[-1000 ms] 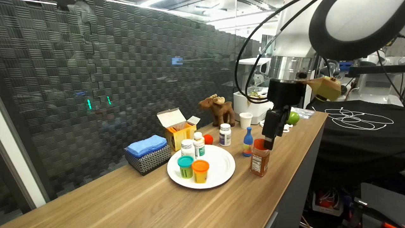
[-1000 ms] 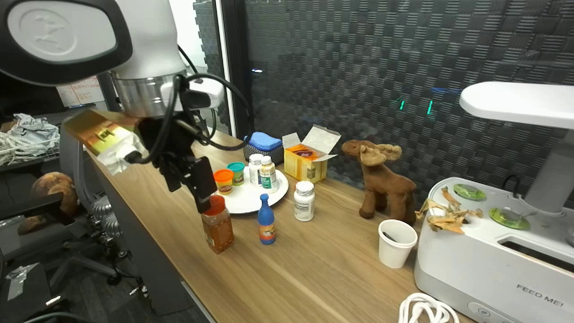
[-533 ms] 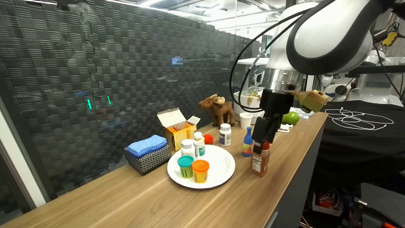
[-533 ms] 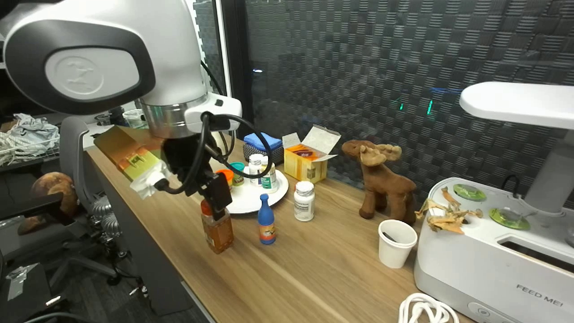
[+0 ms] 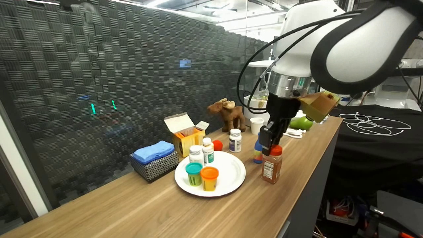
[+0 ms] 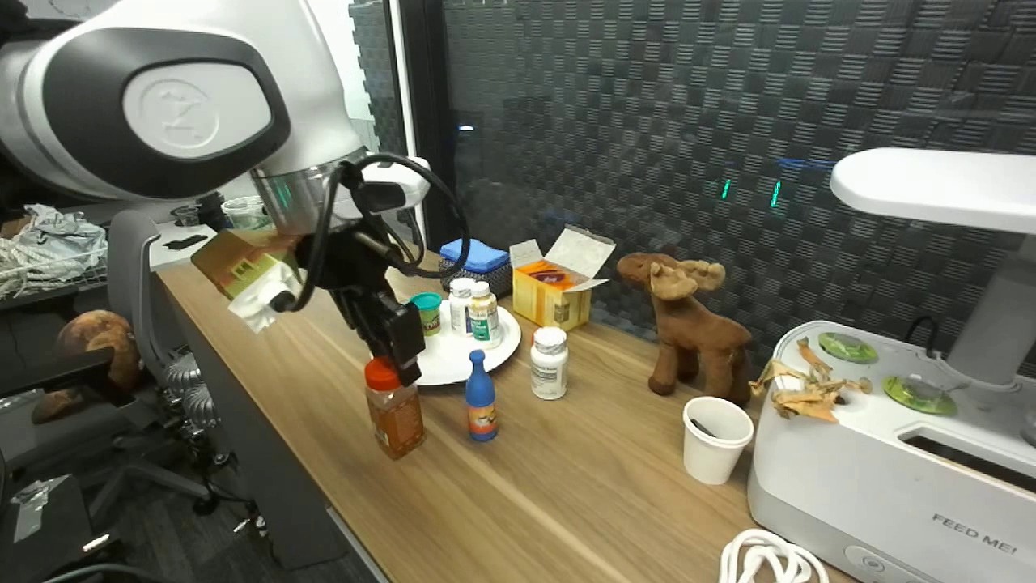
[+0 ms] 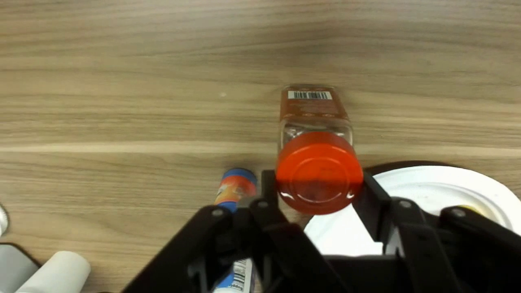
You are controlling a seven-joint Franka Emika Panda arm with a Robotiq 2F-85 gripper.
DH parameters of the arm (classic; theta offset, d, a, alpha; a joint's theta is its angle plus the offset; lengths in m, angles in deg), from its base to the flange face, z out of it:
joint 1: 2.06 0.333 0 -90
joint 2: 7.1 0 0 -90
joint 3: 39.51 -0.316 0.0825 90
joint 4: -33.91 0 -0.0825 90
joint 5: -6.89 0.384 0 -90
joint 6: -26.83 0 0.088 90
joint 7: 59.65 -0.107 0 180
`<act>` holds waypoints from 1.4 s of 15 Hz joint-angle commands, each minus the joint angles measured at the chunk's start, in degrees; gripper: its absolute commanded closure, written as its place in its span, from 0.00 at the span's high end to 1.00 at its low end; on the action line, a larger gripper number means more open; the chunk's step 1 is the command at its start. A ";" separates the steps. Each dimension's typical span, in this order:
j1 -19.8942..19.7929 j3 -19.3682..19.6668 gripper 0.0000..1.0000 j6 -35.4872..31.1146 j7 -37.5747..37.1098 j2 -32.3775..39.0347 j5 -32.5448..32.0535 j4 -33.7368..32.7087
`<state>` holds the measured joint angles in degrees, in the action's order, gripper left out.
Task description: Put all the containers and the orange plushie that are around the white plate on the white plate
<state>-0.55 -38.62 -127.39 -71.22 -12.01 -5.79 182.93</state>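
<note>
Evidently the tool (image 7: 318, 183) is closing on the brown bottle (image 7: 317, 148). Only an exterior view fully shows the orange cup (image 5: 209, 178) on the plate (image 5: 232, 172).

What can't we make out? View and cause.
In an exterior view, the gripper hides the orange-lidded tub.
In an exterior view, a white bottle hides most of the orange plushie.
In an exterior view, print on the red-capped jar is too small.
Wrist view: the right edge cuts off the white plate.
</note>
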 commanded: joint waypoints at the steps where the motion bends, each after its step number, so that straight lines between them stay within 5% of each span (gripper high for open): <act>1: -2.89 -3.02 0.24 2.09 -12.80 -3.22 -11.53 0.73; 4: -2.53 -4.32 0.25 4.72 -16.85 -2.91 -12.98 -0.01; 11: 1.02 -7.37 0.25 9.67 -14.60 1.56 -3.16 -8.22; 21: 4.93 -6.46 0.24 9.73 -18.43 14.75 -7.40 -25.55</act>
<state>2.94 -46.81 -117.47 -88.35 -1.69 -11.15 163.27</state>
